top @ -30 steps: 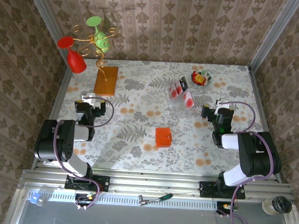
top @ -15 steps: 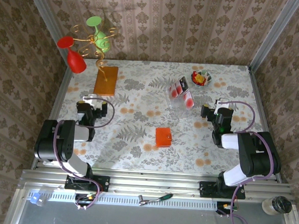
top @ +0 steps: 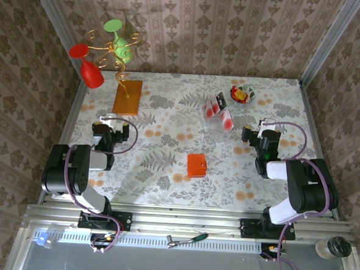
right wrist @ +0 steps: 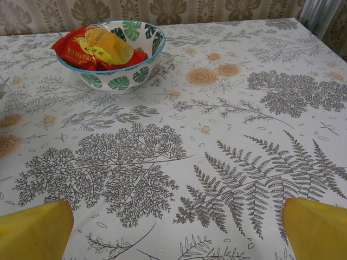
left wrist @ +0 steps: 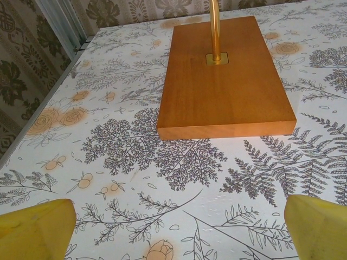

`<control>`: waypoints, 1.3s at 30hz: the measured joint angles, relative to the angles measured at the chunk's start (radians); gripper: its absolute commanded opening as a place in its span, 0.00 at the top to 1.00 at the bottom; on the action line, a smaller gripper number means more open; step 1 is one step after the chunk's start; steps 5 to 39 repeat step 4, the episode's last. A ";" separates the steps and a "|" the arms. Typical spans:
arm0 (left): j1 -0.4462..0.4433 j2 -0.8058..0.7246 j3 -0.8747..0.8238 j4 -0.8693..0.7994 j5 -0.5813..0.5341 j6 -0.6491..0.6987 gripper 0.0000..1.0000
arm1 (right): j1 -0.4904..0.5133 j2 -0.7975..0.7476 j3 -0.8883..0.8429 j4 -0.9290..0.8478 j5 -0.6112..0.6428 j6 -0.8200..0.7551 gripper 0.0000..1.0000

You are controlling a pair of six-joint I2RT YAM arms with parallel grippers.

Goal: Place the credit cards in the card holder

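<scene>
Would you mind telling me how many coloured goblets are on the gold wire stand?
2. A red goblet sits on the left of the gold wire stand, and a green goblet is higher, to its right. None seems hidden.

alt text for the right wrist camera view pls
A white ceramic bowl with green leaf print and a blue rim, full of red and yellow snack packets, stands upper left on a pale fern-patterned tablecloth. The right hand is open, its two yellow fingertips wide apart in the bottom corners, holding nothing.

Credit cards (top: 216,106), too small for detail.
</scene>
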 measured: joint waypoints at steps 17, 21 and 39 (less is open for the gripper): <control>0.000 0.000 0.000 0.000 0.000 0.000 0.00 | 0.000 0.000 0.000 0.000 0.000 0.000 0.00; 0.000 0.000 0.000 0.000 0.000 0.000 0.00 | 0.000 0.000 0.000 0.000 0.000 0.000 0.00; 0.000 0.000 0.000 0.000 0.000 0.000 0.00 | 0.000 0.000 0.000 0.000 0.000 0.000 0.00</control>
